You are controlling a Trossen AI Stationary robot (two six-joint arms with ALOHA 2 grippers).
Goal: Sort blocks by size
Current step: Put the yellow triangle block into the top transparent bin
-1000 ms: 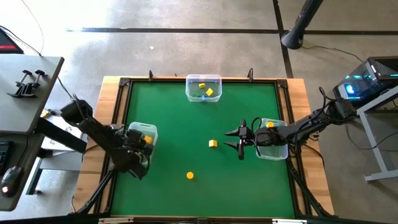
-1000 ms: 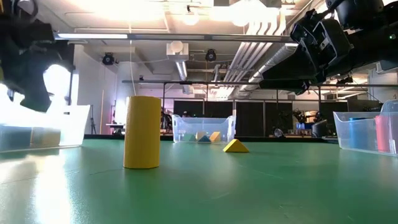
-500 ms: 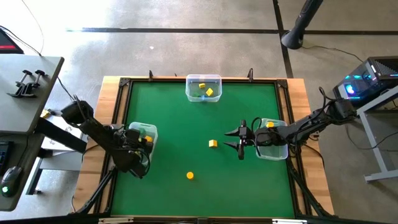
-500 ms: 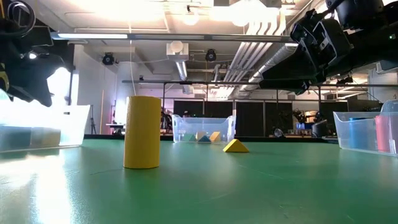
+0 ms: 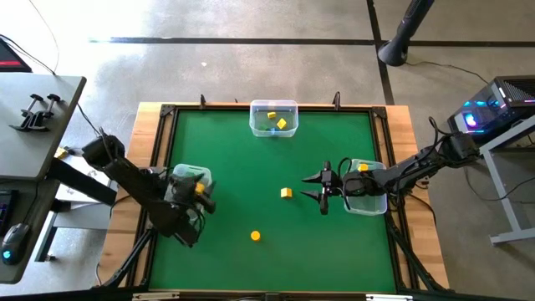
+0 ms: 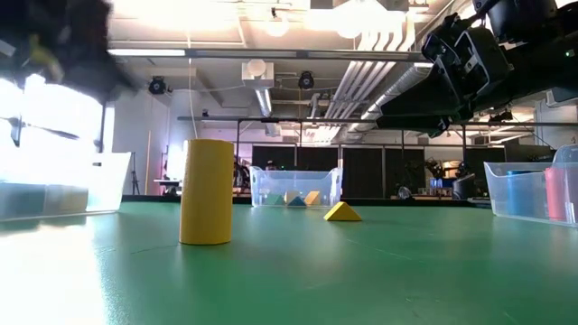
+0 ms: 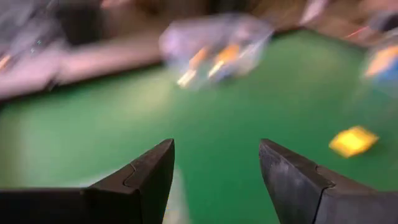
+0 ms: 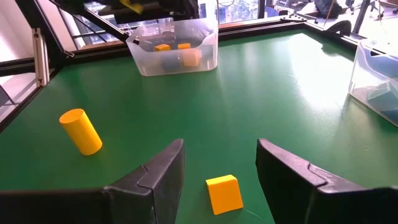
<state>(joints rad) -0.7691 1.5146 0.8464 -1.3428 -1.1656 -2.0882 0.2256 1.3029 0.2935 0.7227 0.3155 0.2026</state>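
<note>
Just two yellow blocks (image 5: 287,193) on the table (image 5: 251,159); both pincers (image 5: 324,188) gape, empty.

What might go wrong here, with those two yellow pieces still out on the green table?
The yellow cylinder stands upright on the table; a careless touch could tip it and send it rolling. The right gripper hangs with open jaws just short of the yellow wedge block, so it may push the block instead of catching it. The left gripper, jaws open and empty, sits close to the left bin and could bump it.
</note>
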